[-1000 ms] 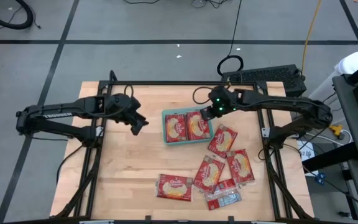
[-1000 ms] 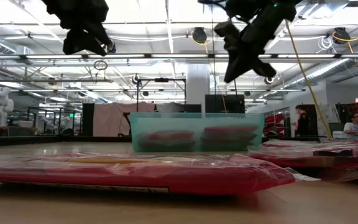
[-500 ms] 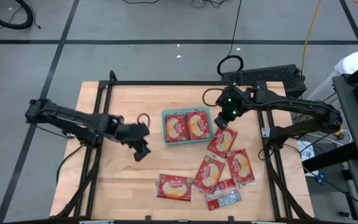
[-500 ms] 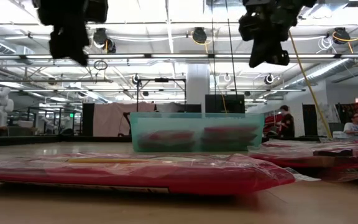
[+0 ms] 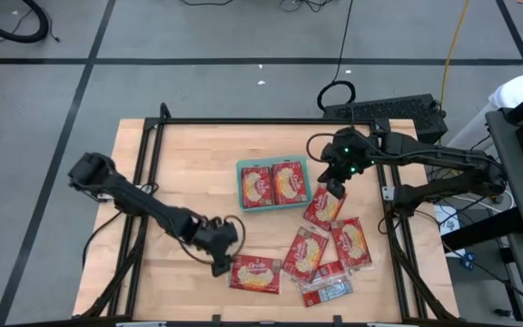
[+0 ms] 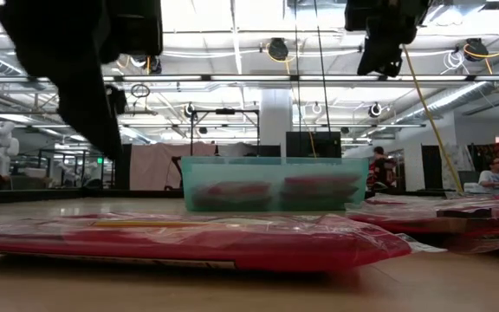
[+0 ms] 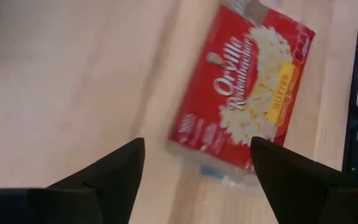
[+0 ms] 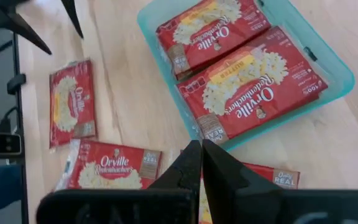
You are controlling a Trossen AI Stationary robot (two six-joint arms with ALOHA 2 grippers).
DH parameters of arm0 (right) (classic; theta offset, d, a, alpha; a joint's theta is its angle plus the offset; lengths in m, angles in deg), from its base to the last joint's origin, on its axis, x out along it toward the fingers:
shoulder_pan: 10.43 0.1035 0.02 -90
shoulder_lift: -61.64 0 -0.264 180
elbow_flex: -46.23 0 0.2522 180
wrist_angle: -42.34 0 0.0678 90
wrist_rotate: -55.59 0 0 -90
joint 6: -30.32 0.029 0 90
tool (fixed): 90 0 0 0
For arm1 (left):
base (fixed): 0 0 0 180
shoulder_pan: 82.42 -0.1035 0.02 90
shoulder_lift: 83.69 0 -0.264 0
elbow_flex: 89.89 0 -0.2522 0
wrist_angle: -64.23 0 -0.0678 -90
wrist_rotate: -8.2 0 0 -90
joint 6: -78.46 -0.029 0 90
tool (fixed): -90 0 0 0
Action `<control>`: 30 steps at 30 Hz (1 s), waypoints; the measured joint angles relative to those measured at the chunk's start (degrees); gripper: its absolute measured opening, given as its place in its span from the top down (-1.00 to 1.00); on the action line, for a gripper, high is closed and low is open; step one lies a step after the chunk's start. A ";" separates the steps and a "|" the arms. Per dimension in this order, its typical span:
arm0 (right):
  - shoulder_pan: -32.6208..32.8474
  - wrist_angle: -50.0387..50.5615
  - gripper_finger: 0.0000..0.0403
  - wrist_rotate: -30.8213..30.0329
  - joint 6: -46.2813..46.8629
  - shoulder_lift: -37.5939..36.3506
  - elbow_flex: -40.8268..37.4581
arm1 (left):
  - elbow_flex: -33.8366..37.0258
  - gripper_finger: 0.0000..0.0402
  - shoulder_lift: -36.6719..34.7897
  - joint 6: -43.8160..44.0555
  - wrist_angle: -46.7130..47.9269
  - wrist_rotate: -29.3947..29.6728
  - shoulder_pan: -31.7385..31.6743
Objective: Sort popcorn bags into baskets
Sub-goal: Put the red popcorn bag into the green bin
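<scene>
A teal basket (image 5: 241, 186) stands mid-table with two red popcorn bags (image 5: 273, 184) lying flat in it. One bag (image 5: 255, 272) lies alone on the wood near the front edge. Several more overlap at the front right (image 5: 327, 245). My left gripper (image 5: 218, 265) hangs open just left of the lone bag. In the left wrist view the bag's near end (image 7: 216, 155) shows between the spread fingers (image 7: 126, 163). The low view has the gripper (image 6: 102, 130) above the table. My right gripper (image 8: 201, 158) is shut and empty, raised by the basket's right end (image 5: 333, 188).
A bag with its grey-white face up (image 5: 327, 291) lies at the front of the right pile. Bare wood spreads over the table's left half (image 5: 180, 173). A dark frame (image 5: 143, 182) borders the table. People show in the room beyond (image 6: 492, 178).
My left gripper has swung from the table's far left toward the near edge and down, ending beside the lone bag. My right gripper has drawn away from over the basket toward the table's right edge, risen a little and rolled. No bag has moved.
</scene>
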 joint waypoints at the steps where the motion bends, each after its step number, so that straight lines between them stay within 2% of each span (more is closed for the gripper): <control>1: 0.08 0.19 0.96 0.00 -0.31 -0.10 0.00 | -0.01 -0.43 1.64 -0.02 -1.59 -0.03 0.55; 7: 1.08 1.76 0.96 0.20 -0.28 -0.12 -0.02 | 0.01 -0.24 9.34 -5.34 -9.11 -0.56 3.33; 10: 1.78 3.13 0.96 2.82 -0.42 -0.12 -0.02 | -0.43 -0.10 10.14 -6.29 -10.13 1.63 3.49; 15: 3.19 4.29 0.96 3.01 -0.40 -0.12 -0.02 | -0.43 0.11 10.14 -7.72 -9.24 5.73 2.74; 19: 4.01 4.01 0.96 3.04 -0.33 -0.12 -0.02 | -0.42 0.15 10.13 -12.97 -10.00 5.58 2.45; 23: 4.39 4.00 0.96 3.03 0.18 -0.12 -0.02 | -0.19 0.08 11.12 -16.10 -8.24 5.06 2.27; 26: 4.41 3.98 0.96 3.03 1.39 -0.12 -0.02 | -0.30 0.05 12.04 -18.96 -8.76 2.45 1.87; 28: 4.41 3.65 0.96 3.03 2.50 -0.12 -0.02 | -0.38 0.13 12.38 -21.71 -8.62 0.64 1.81; 30: 4.41 2.91 0.96 3.03 3.49 -0.12 -0.02 | -0.40 0.31 12.53 -24.01 -8.91 0.08 1.93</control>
